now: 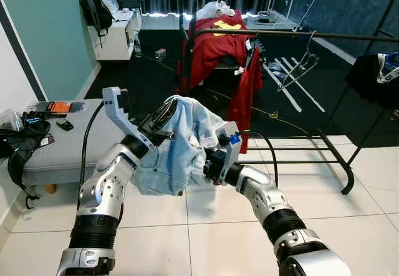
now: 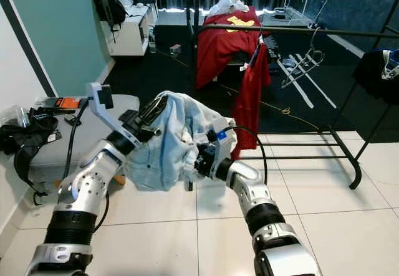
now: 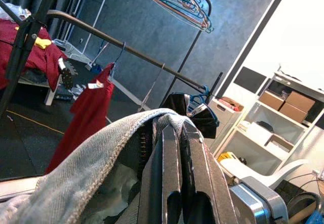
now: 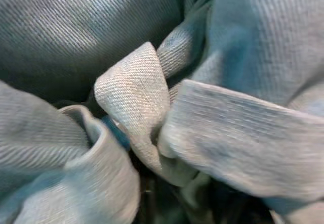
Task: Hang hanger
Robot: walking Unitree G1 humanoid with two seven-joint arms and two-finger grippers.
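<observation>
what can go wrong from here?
1. The denim garment is bunched between both grippers; no hanger hook is visible, so hooking the rail may miss.
2. Left gripper pinches only a fabric edge; it could slip.
3. The red garment and empty hangers already hang on the rail and could snag on approach.

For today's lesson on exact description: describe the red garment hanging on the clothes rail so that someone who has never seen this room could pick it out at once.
Find the long dark rail of the black clothes rack across the back of the room. The red garment hangs from it on a hanger, near the rail's left end, reaching down towards the floor. Unlike the red cloth draped behind it, which bears a yellow patch, it hangs narrow and plain, apart from the bare hangers further right.
</observation>
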